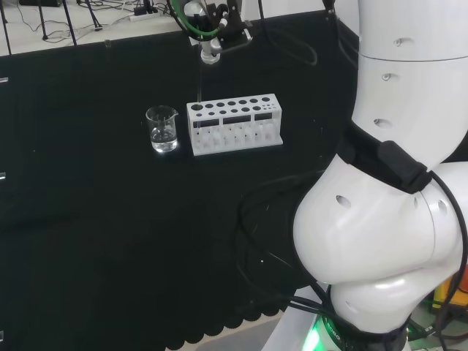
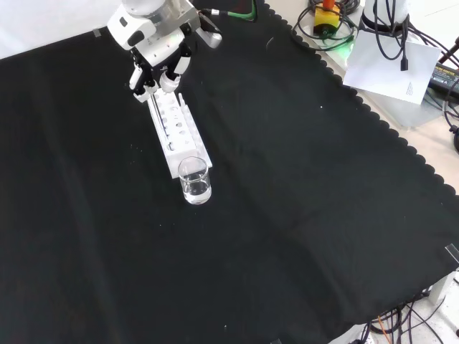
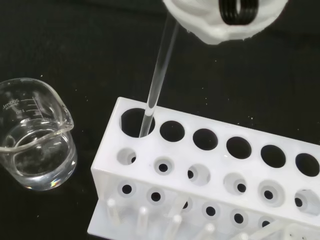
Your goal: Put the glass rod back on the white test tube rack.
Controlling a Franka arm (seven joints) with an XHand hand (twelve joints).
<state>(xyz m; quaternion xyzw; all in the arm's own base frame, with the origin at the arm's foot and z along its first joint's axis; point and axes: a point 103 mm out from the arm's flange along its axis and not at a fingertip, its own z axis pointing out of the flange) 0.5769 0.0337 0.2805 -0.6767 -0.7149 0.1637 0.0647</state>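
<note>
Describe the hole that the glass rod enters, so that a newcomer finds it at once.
Find the white rack on the black cloth, beside the beaker. The hole is the end one of the top row, nearest the beaker; it alone has the clear glass rod standing in it.

A black cloth (image 2: 287,215) covers the bench, and its scalloped edge runs along the right side of the front view and along the lower edge of the head view. Beyond that edge in the front view lies a pale floor (image 2: 437,154) with a white sheet of paper (image 2: 391,64) and a tangle of dark cables (image 2: 401,322). In the head view the far side shows a light floor (image 1: 80,25) crossed by thin black stand legs (image 1: 51,18) and cables.
</note>
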